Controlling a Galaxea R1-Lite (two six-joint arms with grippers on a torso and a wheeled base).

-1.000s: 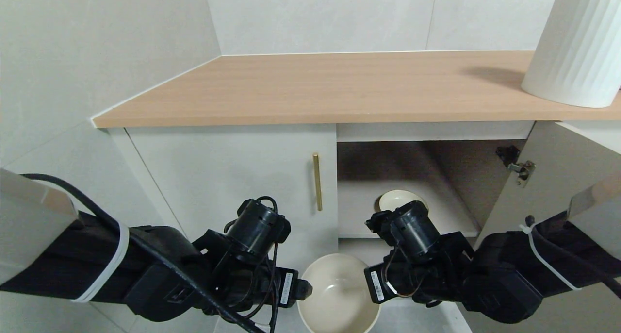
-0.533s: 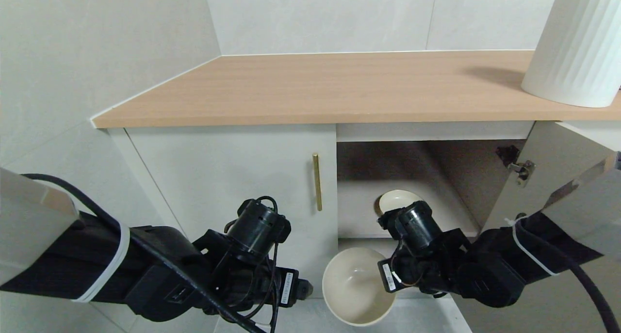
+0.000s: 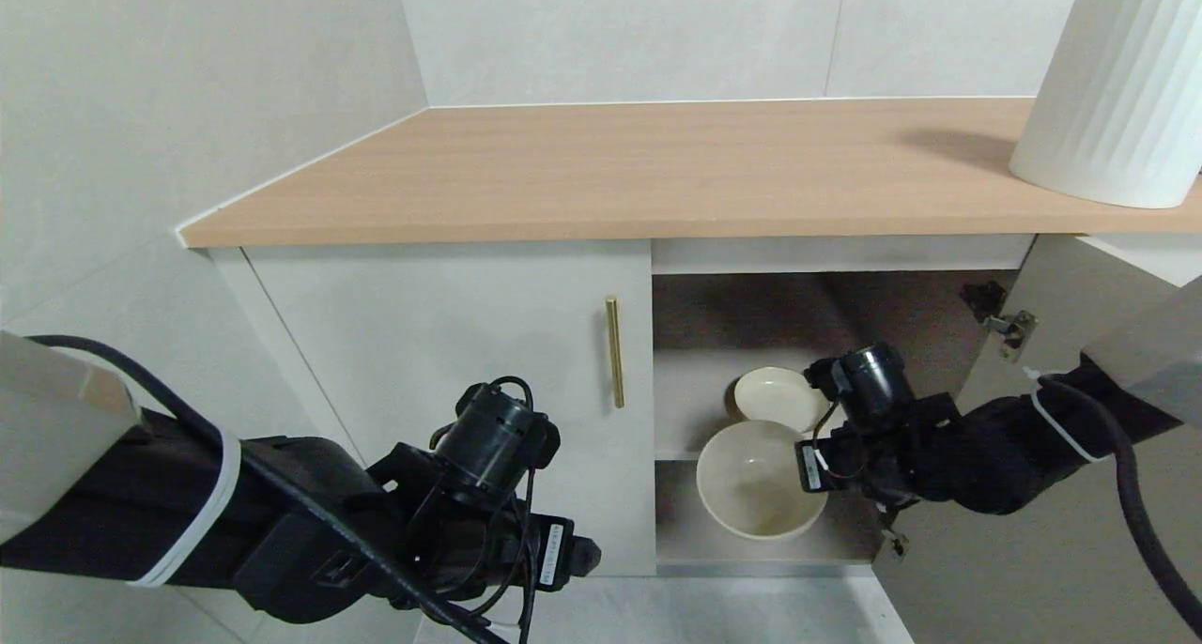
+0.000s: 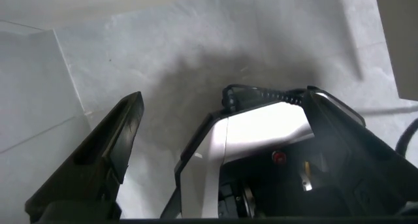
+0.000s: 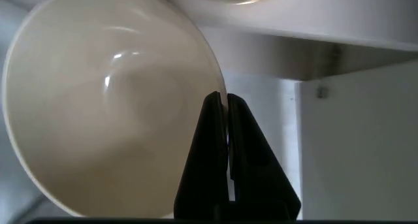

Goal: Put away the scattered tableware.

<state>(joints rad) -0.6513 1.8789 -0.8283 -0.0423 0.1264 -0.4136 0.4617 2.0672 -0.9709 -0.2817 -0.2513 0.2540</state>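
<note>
**Domestic kitchen, seen from the head camera.** I take the place for a home kitchen on the following evidence. A wood-grain countertop [image 3: 657, 170] runs into a corner of pale tiled wall [image 3: 610, 34]. Beneath it I see base cabinets, one with a flat off-white door [image 3: 441, 344] and a slim brass handle [image 3: 612, 351]. The neighbouring door [image 3: 1080, 297] stands open on its hinge [image 3: 1007, 326], exposing a shelf [image 3: 690, 405] that carries a small dish [image 3: 772, 395]. A cream bowl [image 3: 756, 480] is held in my right gripper at the opening, in front of the shelf edge. A white ribbed vessel [image 3: 1117, 90] stands on the countertop to my right. The floor [image 3: 751, 616] is pale tile.
</note>
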